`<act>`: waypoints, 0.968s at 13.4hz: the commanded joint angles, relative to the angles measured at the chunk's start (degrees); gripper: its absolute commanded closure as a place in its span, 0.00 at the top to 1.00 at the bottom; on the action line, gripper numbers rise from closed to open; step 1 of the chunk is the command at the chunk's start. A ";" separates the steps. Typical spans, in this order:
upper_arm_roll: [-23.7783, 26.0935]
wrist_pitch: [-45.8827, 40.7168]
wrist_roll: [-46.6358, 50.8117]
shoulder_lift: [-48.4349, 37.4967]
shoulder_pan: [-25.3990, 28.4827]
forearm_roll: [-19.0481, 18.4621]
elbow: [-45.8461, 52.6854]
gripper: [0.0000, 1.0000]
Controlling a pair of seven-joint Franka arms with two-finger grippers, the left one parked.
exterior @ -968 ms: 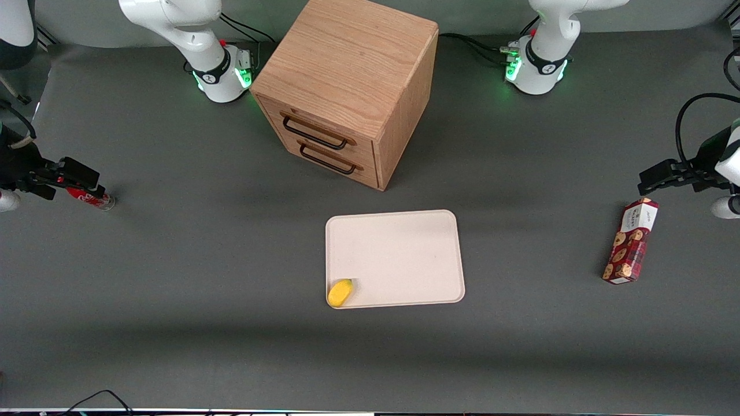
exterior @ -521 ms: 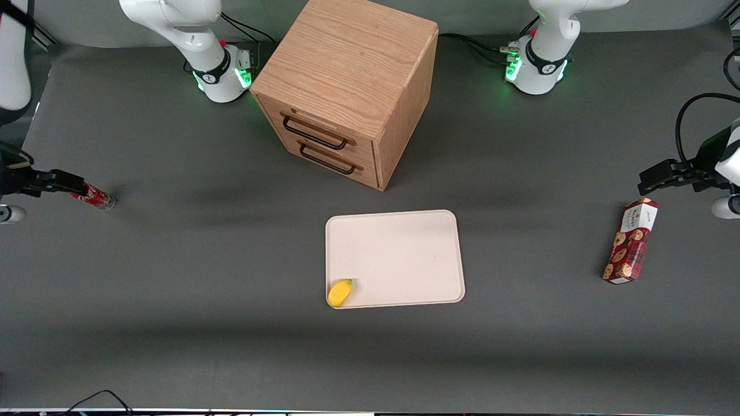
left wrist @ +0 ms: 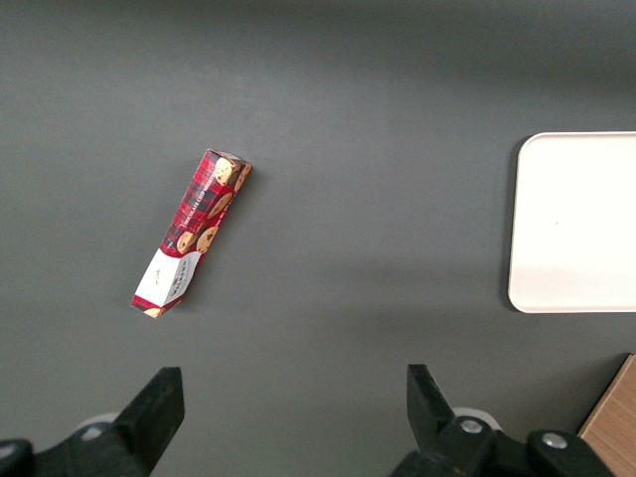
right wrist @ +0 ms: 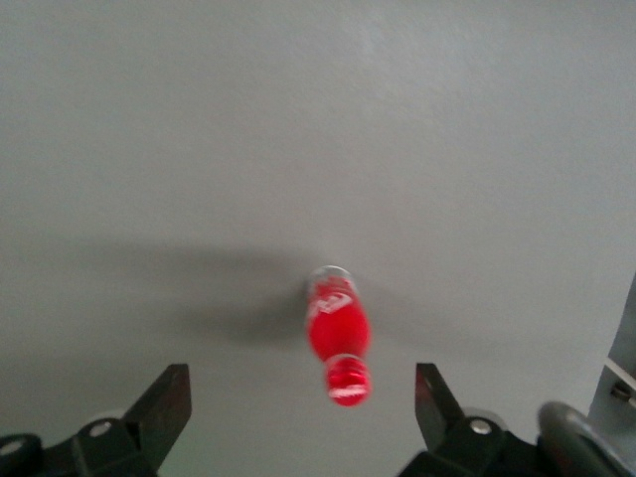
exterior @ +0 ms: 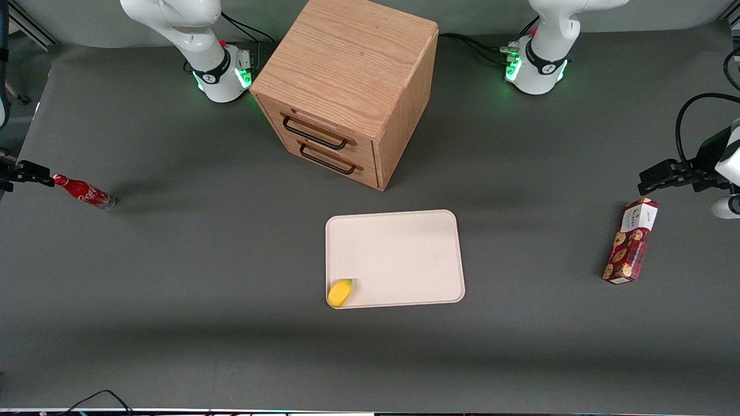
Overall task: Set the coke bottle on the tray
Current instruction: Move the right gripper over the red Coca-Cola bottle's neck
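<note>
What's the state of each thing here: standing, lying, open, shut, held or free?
coke bottle: standing upright on the table, capped, not held.
gripper: above the bottle, fingers open, holding nothing.
tray: flat on the table, no bottle on it, one yellow fruit in a corner.
yellow fruit: lying on the tray.
cabinet: both drawers shut.
cookie box: lying flat, toward the parked arm's end.

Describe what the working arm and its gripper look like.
The working arm is glossy white with a black band near its base, green status lights and black cables trailing from it. Its gripper has two black, wedge-shaped fingers on a black body with round metal fasteners, spread wide and hovering over the coke bottle at the working arm's end of the table.
</note>
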 commanded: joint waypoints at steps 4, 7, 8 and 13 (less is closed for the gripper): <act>-3.60 14.85 -5.48 -3.13 -1.80 -0.40 -13.14 1.00; -3.70 16.89 -5.58 -2.69 -2.06 0.65 -14.47 1.00; -3.70 16.89 -5.66 -2.52 -2.06 2.05 -14.73 1.00; -3.70 18.73 -8.30 -0.85 -2.85 4.08 -15.17 1.00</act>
